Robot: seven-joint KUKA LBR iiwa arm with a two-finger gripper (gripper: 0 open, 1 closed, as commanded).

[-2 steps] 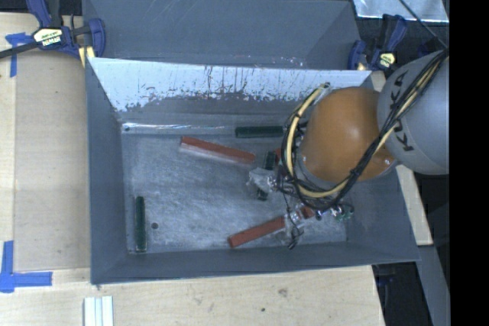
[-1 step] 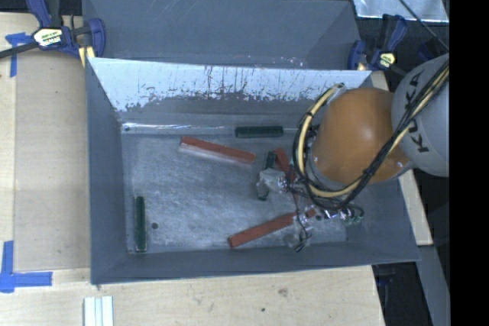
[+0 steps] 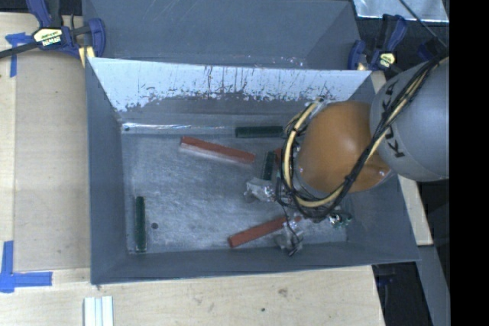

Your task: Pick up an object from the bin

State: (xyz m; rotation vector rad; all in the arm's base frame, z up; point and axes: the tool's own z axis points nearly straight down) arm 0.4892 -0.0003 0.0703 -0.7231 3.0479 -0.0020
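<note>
Bin (image 3: 103, 187) inventory, for your count: at least six loose things on the floor, with a dark green stick and a red-brown one close together beside the arm's cables. Three are red-brown sticks and three are dark green sticks.

- Upper red-brown stick (image 3: 218, 150): upper centre of the floor, slanting down to the right.
- First dark green stick (image 3: 258, 131): just above and to the right of it, level along the foot of the back wall.
- Second dark green stick (image 3: 140, 223): lower left of the floor, running top to bottom in the frame, well apart from the rest.
- Lower red-brown stick (image 3: 256, 233): lower centre-right of the floor, tilted up toward the right.

The arm (image 3: 412, 126) comes in from the right of the frame. Its orange cover (image 3: 336, 149) hangs over the right part of the floor, with cables looped round it. The jaws sit low at the lower right, at the right end of the lower red-brown stick. You cannot tell whether they are wide, narrow or closed on that stick, because the wrist hardware hides the tips.
</note>
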